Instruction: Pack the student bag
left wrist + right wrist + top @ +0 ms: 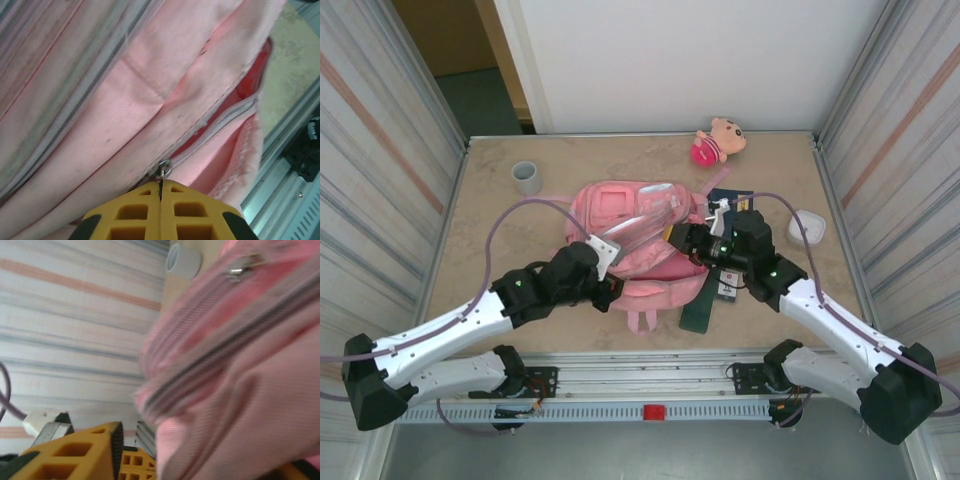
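The student bag (pixel 630 225), a soft pink backpack, lies flat in the middle of the table. My left gripper (pixel 606 258) is at its near left side. In the left wrist view its yellow fingers (pixel 161 184) are shut on the metal zipper pull (pixel 165 169), and beyond the pull the zipper gapes open on a red lining (pixel 250 82). My right gripper (pixel 680 238) is at the bag's right edge. In the right wrist view its jaws stand apart: one yellow finger (pixel 95 450) is clear of the blurred pink bag fabric (pixel 240 390) that lies between them.
A small pink plush doll (pixel 717 140) lies at the back right and a grey roll (pixel 526 177) at the back left. A white case (pixel 807 228) sits at the right. A dark green book (pixel 700 305) and a blue item (pixel 728 198) lie beside the bag's right side.
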Controlling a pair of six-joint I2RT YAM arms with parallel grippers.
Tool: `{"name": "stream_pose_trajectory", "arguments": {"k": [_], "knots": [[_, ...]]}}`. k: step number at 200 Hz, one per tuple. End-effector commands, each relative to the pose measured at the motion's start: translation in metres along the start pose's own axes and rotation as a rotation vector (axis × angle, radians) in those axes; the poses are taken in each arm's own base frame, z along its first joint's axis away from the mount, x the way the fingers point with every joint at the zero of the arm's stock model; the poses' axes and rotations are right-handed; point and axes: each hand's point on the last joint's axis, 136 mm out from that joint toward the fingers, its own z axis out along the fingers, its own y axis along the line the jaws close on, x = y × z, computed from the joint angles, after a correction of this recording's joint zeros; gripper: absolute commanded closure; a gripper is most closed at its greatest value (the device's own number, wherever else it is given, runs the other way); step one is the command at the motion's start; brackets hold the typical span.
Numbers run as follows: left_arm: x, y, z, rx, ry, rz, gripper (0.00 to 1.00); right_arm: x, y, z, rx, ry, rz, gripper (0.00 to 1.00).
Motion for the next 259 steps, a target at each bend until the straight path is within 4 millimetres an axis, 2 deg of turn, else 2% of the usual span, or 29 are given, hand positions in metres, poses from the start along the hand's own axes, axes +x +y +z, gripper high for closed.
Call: {"name": "stream_pose_trajectory", "arguments": {"k": [1, 39, 54, 71, 82, 90, 104, 128, 188, 224, 241, 259], "knots": [[-0.016, -0.021, 0.002, 0.118, -0.064, -0.04, 1.0, 0.002, 0.032, 0.01, -0.092, -0.019, -0.046, 0.45], [-0.018, -0.034, 0.006, 0.188, -0.033, -0.08, 1.0, 0.018, 0.02, 0.031, -0.074, -0.007, -0.018, 0.44], [-0.012, -0.027, 0.006, 0.152, -0.005, -0.077, 1.0, 0.019, 0.014, 0.034, -0.054, -0.009, -0.02, 0.51], [0.0, -0.009, 0.006, 0.056, 0.043, -0.038, 1.0, 0.016, 0.012, 0.033, -0.045, -0.016, -0.025, 0.58], [0.008, 0.0, 0.005, -0.003, 0.086, -0.008, 0.77, 0.015, 0.015, 0.031, -0.045, -0.019, -0.03, 0.6], [0.015, 0.004, 0.005, -0.029, 0.121, 0.022, 0.69, 0.014, 0.018, 0.03, -0.048, -0.02, -0.036, 0.61], [0.025, 0.005, 0.006, -0.089, 0.162, 0.109, 0.61, 0.012, 0.024, 0.028, -0.055, -0.02, -0.047, 0.62], [0.032, 0.011, 0.009, -0.207, 0.18, 0.239, 0.57, 0.01, 0.032, 0.025, -0.066, -0.02, -0.059, 0.62], [0.04, 0.041, 0.006, -0.371, 0.203, 0.229, 0.57, 0.007, 0.049, 0.023, -0.102, -0.019, -0.068, 0.62], [0.035, 0.042, 0.013, -0.367, 0.145, 0.231, 0.57, 0.008, 0.056, 0.022, -0.129, -0.008, -0.07, 0.62], [0.033, 0.041, 0.019, -0.348, 0.136, 0.211, 0.65, 0.008, 0.056, 0.022, -0.128, -0.006, -0.071, 0.63], [0.034, 0.037, 0.021, -0.307, 0.156, 0.186, 0.86, 0.005, 0.047, 0.021, -0.101, -0.011, -0.073, 0.63]]}}
